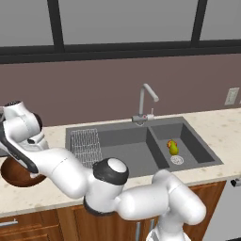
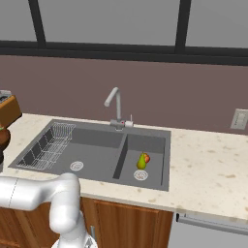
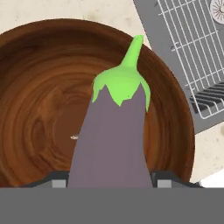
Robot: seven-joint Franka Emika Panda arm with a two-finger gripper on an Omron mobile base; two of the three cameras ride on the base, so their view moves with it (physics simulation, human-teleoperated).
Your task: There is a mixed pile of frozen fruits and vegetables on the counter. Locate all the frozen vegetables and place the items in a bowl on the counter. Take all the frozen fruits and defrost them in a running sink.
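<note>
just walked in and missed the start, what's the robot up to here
The gripper is shut on a purple eggplant and holds it over the wooden bowl on the counter, left of the sink. The bowl looks empty, so the eggplant is not yet dropped in. A yellow-green pear-shaped fruit already lies in the sink's smaller basin; no water is visibly running from the tap.

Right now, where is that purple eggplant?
In the hand view the eggplant is held in the claw, green cap pointing away, over the wooden bowl, with the sink's wire rack just beyond the bowl's rim.
</note>
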